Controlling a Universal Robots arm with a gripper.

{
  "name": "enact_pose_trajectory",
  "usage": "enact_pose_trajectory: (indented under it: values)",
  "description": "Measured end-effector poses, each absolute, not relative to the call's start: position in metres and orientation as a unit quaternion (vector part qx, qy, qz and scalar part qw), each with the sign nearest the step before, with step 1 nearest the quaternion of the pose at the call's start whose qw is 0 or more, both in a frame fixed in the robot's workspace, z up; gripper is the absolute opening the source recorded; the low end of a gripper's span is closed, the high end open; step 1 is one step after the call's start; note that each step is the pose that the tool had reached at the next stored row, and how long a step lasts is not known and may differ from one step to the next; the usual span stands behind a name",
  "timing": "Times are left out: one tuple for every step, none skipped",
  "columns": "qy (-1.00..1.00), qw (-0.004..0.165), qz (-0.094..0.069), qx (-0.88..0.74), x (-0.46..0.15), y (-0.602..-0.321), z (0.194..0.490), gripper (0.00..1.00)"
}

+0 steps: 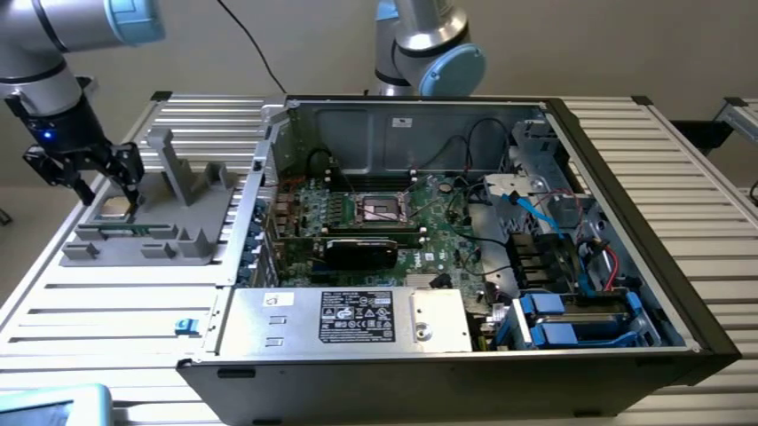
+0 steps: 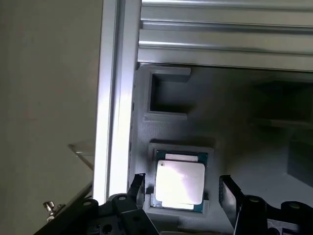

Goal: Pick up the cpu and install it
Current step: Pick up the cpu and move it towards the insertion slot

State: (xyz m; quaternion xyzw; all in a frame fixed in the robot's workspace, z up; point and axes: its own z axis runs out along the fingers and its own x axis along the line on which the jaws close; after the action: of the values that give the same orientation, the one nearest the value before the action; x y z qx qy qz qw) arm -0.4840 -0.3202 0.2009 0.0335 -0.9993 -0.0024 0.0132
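Note:
The cpu (image 2: 179,182), a shiny silver square chip with a darker rim, lies flat in a recess of the grey holder (image 2: 166,93). My gripper (image 2: 183,193) is open just above it. One black finger (image 2: 138,188) stands on one side of the chip and the other on the opposite side, neither touching it. In the exterior view the gripper (image 1: 106,191) hangs over the grey holder (image 1: 142,235) at the exterior view's left, with the cpu (image 1: 114,211) below it. The dark socket (image 1: 385,209) with a metal frame sits on the motherboard inside the open computer case (image 1: 627,222).
The holder has upright grey posts (image 1: 172,164) close to the gripper. A black card (image 1: 361,251) lies below the socket, and a power supply (image 1: 355,318) sits at the case's front. Cables and blue drive bays (image 1: 569,319) crowd the case's right. A second arm's base (image 1: 427,53) stands behind the case.

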Motion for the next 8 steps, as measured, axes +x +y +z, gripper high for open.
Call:
enact_pose_trajectory:
  values:
    - [-0.999,0.014,-0.001,0.034,-0.484,-0.3202,0.2004,0.72]
    - [-0.999,0.014,0.0,0.034,-0.484,-0.3203,0.2,0.72]
    - [-0.999,0.014,0.001,0.034,-0.484,-0.3203,0.1999,0.72]
    - [-0.999,0.014,0.001,0.034,-0.484,-0.3202,0.1996,0.72]
    - [-0.999,0.014,0.002,0.034,-0.484,-0.3202,0.1992,0.72]
    - [-0.999,0.014,0.003,0.034,-0.484,-0.3202,0.1985,0.72]
    - [-0.999,0.014,0.003,0.034,-0.484,-0.3202,0.1977,0.72]
    - [-0.999,0.014,0.003,0.034,-0.484,-0.3202,0.1967,0.72]
